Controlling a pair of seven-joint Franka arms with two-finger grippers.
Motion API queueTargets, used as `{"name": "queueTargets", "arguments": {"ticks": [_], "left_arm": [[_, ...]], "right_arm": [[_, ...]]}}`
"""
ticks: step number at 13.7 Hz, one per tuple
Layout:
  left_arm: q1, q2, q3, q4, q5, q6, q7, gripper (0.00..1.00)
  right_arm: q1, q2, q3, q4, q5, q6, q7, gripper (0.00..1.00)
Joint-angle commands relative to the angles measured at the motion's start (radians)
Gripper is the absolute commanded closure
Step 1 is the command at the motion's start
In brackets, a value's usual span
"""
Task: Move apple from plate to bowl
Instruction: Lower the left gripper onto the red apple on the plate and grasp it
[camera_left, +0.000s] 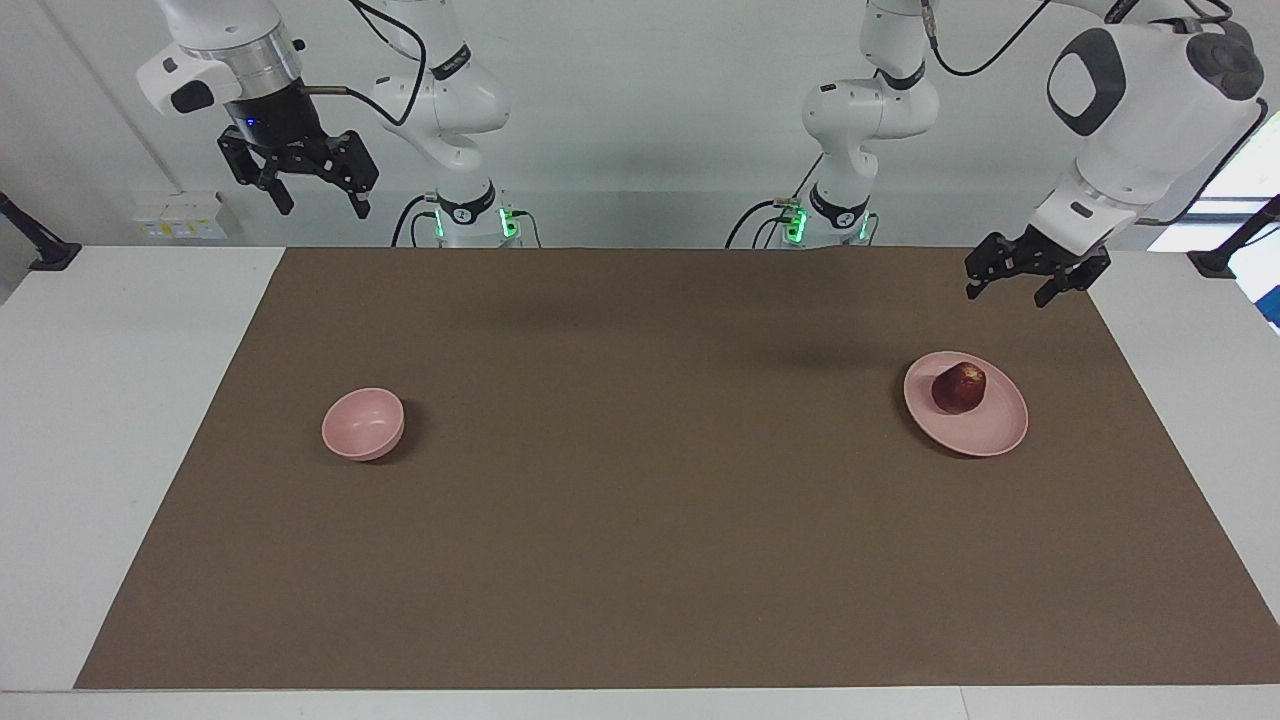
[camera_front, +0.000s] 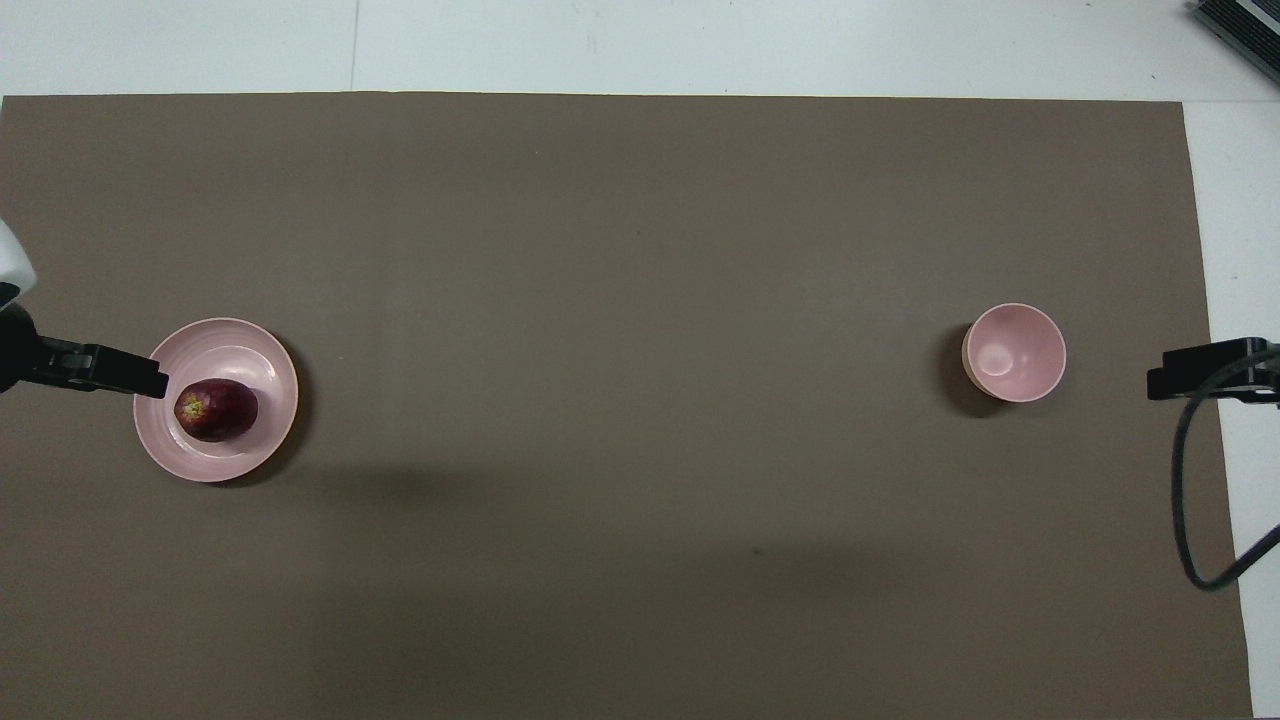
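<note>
Apple (camera_left: 959, 387) sits on your plate (camera_left: 990, 430) at frame right, both grippers spread: left gripper (camera_left: 1007, 283) above it, right gripper (camera_left: 320, 203) upper left.

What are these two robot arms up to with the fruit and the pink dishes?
Nothing has been picked up yet. The apple sits on the plate toward the left arm's end of the table, and the empty bowl stands toward the right arm's end. The left gripper hangs open in the air above the brown mat close to the plate, touching nothing. The right gripper waits, open, high up at its own end.
</note>
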Motion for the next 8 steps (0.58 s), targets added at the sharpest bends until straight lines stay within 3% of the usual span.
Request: {"name": "queueTargets", "arguments": {"ticks": [1,8], "left_arm": [[0.028,-0.047,-0.001,-0.171,-0.018,0.16,0.077,0.0],[0.049,0.011,0.002,-0.349,-0.019,0.481,0.079,0.0]], "right_arm": [[-0.007,0.0,-0.001,0.006,0.001,-0.007,-0.015,0.0],[-0.007,0.0,-0.001,0.005,0.001,-0.007,-0.015,0.0]]}}
